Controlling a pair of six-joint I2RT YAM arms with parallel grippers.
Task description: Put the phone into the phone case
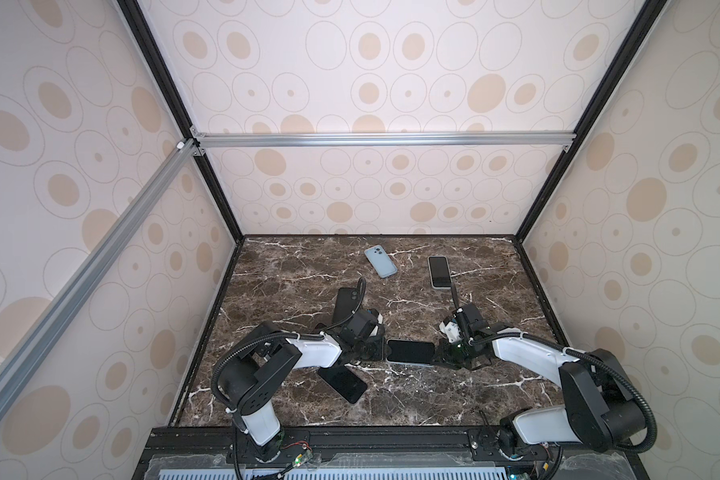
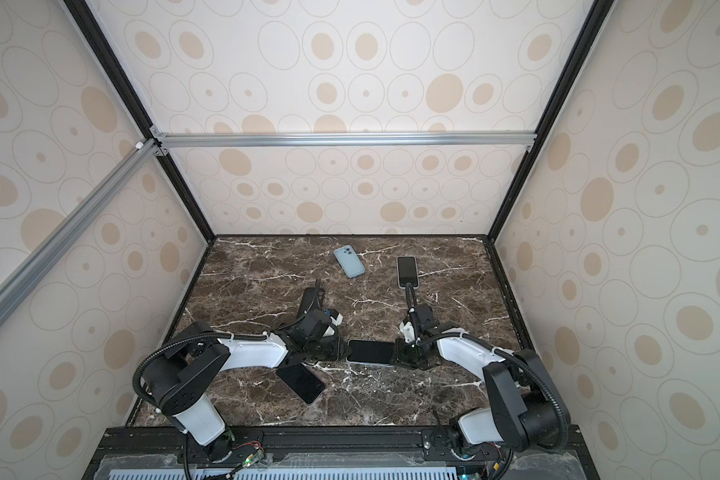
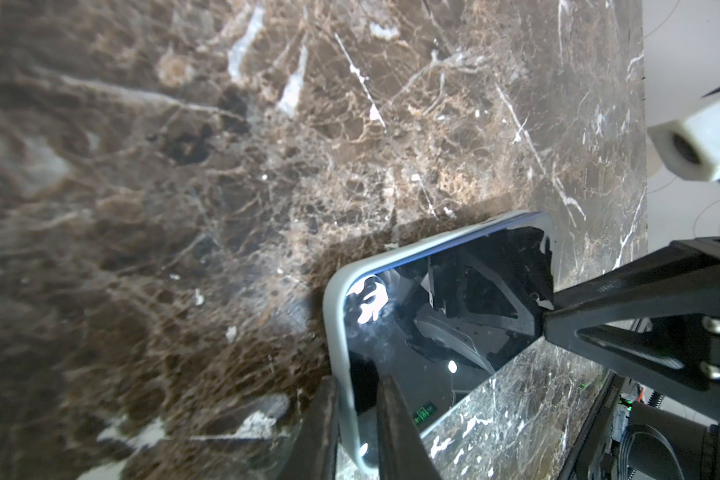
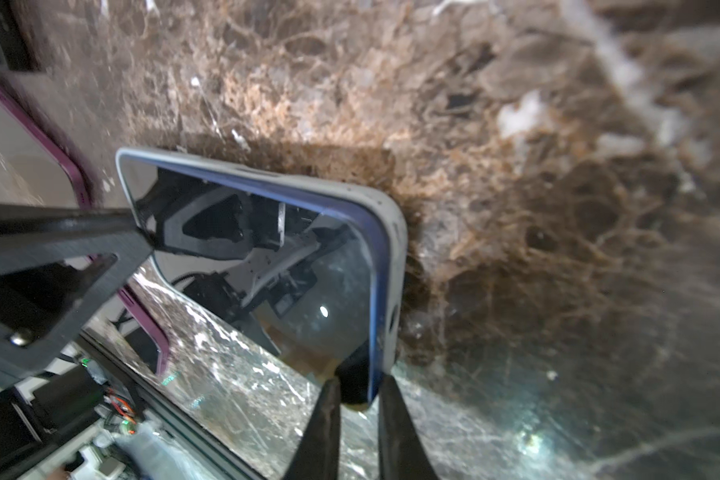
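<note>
Glossy black glass in a pale grey shell: the phone lies flat at mid-table, towards the front, pinched at both short ends.
The phone case is a matte, round-cornered rim, and a thin blue edge of the phone runs just inside it; I cannot tell whether it sits fully home. My left gripper comes in low from the left, its black wedge fingers closed on either side of the case rim. My right gripper mirrors it from the right, clamped on the phone's corner. Both forearms reach inward, wrists bent down over the veined brown marble table. In both top views the wrists hide the fingertips. A purple-rimmed slab beyond the phone is blurred, and a black phone is partly cut off by the left forearm.
</note>
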